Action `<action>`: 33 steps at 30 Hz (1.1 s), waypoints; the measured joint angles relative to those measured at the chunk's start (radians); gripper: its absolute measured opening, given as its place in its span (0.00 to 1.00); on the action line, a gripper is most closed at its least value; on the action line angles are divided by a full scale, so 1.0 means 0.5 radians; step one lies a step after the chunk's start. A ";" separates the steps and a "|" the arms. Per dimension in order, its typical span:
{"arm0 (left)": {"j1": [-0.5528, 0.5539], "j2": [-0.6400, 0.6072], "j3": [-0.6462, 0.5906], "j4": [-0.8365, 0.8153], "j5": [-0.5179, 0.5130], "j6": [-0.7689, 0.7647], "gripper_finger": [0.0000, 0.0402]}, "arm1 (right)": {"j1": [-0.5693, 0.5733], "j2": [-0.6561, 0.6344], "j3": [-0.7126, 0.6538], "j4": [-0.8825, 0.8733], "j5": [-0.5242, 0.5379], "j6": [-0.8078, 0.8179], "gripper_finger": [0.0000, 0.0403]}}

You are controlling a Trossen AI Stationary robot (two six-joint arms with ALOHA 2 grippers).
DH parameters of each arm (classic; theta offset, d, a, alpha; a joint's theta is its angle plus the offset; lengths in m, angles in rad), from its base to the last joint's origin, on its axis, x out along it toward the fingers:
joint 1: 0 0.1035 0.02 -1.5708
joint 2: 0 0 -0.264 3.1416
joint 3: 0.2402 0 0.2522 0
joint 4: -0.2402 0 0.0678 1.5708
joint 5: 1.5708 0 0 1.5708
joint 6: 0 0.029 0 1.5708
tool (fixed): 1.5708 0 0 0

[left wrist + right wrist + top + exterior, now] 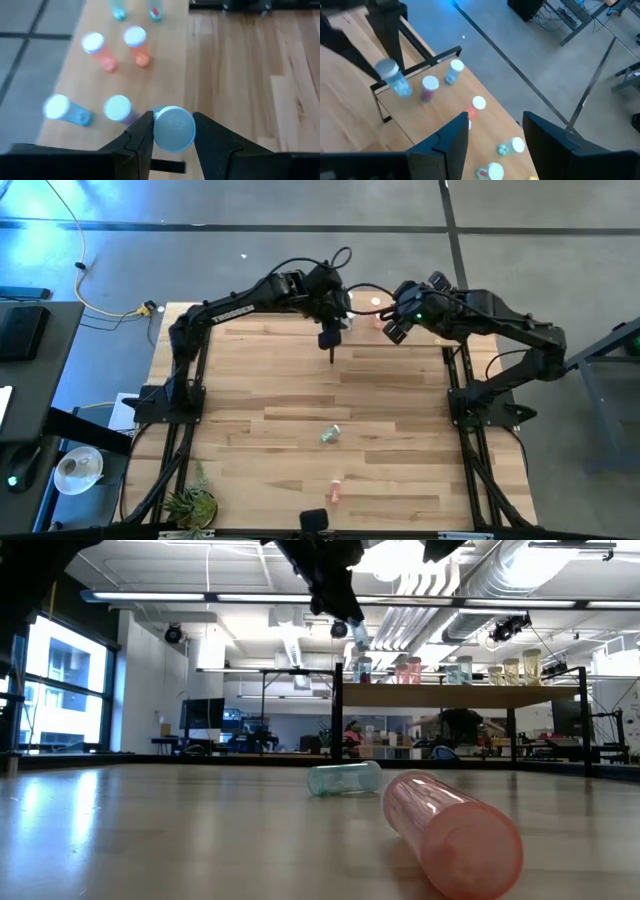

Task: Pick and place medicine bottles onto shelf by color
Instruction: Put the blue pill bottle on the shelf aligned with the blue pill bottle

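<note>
The left gripper point(172, 131) pinches a blue-capped bottle point(173, 128) between its two dark fingers point(141, 137), the cap facing the wrist camera and the bottle's long axis running straight down from the jaws toward the shelf point(165, 75) below. In the low view the same bottle point(359, 637) hangs upright under the left arm, above the near end of the raised light-wood panel and not yet resting on it.

Directly under and just beyond the held bottle, two more blue bottles point(70, 111) stand on the shelf, with a pair of orange-pink ones point(102, 52) farther along and further bottles past those. The open spot for this bottle, judging from that row, lies just beside the blue pair, so the coming move looks like a short drop with the bottle kept vertical.

The right gripper point(492, 137) hovers over the other part of the shelf with its fingers spread and nothing between them, several standing bottles visible below.

Two bottles remain on the tabletop point(400, 410), both lying on their sides: a teal one point(330, 435) mid-table and a pink one point(335, 492) near the front edge, well apart from both arms
</note>
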 joint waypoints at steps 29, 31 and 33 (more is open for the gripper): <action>-0.019 0.258 0.054 -0.043 0.073 -0.119 0.29 | 0.000 -0.022 0.000 -0.126 0.000 -0.001 0.44; -0.019 0.262 0.055 -0.038 0.079 -0.120 0.29 | 0.000 -0.022 0.000 -0.132 -0.001 -0.001 0.44; -0.019 0.262 0.055 -0.039 0.078 -0.120 0.29 | 0.000 -0.021 -0.001 -0.132 -0.001 -0.001 0.44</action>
